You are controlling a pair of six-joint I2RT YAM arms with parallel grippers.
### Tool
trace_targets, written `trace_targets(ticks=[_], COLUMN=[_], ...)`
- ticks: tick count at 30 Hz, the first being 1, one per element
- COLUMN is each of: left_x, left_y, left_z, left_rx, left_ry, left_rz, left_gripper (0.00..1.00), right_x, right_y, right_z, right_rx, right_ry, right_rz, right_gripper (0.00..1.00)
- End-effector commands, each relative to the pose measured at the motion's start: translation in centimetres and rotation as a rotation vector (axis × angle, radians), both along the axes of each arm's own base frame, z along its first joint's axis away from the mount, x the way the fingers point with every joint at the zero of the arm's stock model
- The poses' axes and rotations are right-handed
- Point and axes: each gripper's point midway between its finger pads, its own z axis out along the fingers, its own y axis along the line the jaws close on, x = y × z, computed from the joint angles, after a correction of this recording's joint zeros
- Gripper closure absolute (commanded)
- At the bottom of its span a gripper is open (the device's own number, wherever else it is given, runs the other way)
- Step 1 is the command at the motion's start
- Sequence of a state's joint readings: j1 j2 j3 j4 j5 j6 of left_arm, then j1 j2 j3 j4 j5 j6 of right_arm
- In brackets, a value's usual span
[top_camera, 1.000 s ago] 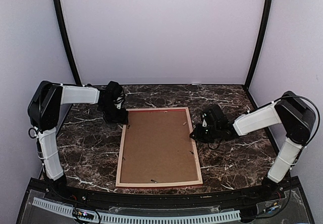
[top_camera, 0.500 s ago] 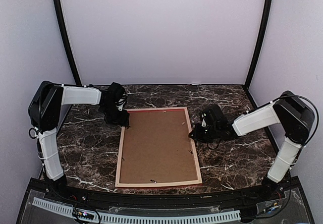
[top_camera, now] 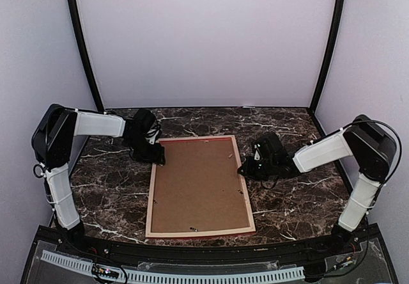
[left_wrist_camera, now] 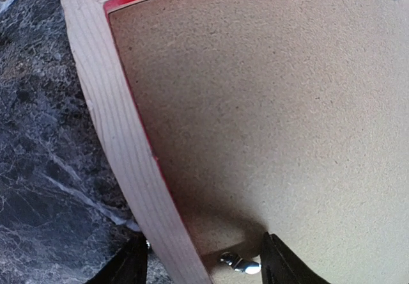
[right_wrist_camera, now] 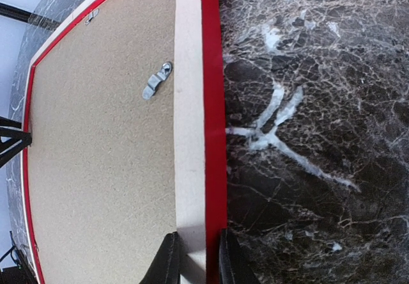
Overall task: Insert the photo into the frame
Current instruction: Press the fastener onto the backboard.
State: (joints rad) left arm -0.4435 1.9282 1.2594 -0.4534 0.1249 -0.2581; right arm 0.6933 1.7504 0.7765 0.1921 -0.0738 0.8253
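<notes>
**Lying back-up on the table, the frame has a claw at each long rail**

The left gripper is at the frame's far-left corner. Its jaws stand apart and straddle the pale wooden left rail. One finger is outside the rail, over the dark marble table. The other is inside it, over the brown backing board, just beside a small metal clip. There is a gap between rail and finger on both sides, so this claw grips nothing.

The frame lies flat in the middle of the table, between the two arms. Its wood-toned back faces up, with a thin red edge showing along the rails. The backing board fills its opening.

The right gripper is low at the right rail, around the middle of its length. Its fingers are drawn close together and pinch that rail, one against the inner edge and the other against the red outer edge. Further along the same rail, another metal clip sits on the backing board.
</notes>
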Motion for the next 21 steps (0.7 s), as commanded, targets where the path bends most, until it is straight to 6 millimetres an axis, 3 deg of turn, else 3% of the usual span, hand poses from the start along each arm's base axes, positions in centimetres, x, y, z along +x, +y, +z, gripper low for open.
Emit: trace_targets(ticks=[1,13,21], left_x=[-3.4,-4.0,-4.6], left_y=[0.3,1.0,1.0], left_z=[-1.6,-2.1,-2.3], left_rx=[0.008,0.031,0.020], left_ry=[0.109,0.125,0.139], left_rz=[-0.018,0.004,0.010], left_gripper=[0.39,0.62,0.67], right_x=[-3.4,-3.5,-3.7], right_y=[-1.0,-1.2,-1.3], right_z=[-4.6,-4.8,-4.7], right_rx=[-0.065,-0.063,-0.063], right_ry=[0.179,0.179,0.176], right_rz=[0.015,0.010,0.006], right_gripper=[0.94,0.94,0.94])
